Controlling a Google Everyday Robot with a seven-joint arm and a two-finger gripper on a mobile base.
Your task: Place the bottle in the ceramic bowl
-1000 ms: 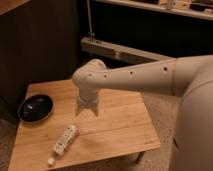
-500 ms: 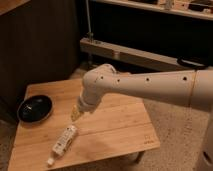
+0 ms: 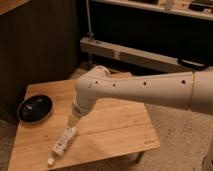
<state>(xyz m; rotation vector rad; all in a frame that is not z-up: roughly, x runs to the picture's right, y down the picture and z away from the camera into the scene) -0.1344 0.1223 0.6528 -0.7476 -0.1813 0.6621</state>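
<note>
Pincer [image 3: 73,120] over the bottle [image 3: 63,142] on the wooden bench [image 3: 117,127].
White arm reaches in from the right, w/ the pincer over the bottle's far end; touching or not, can't tell, nor how wide the pincer is. Bottle lies flat near the bench's front-left, cap end toward the front edge. Black bowl [image 3: 35,109] sits upright by the left edge, apart from the bottle.

counter [image 3: 120,117]: pale wooden planks, lay under the hand [image 3: 71,121] at its front left
beam [image 3: 135,54]: ran pale behind it
floor [image 3: 175,127]: speckled
</note>
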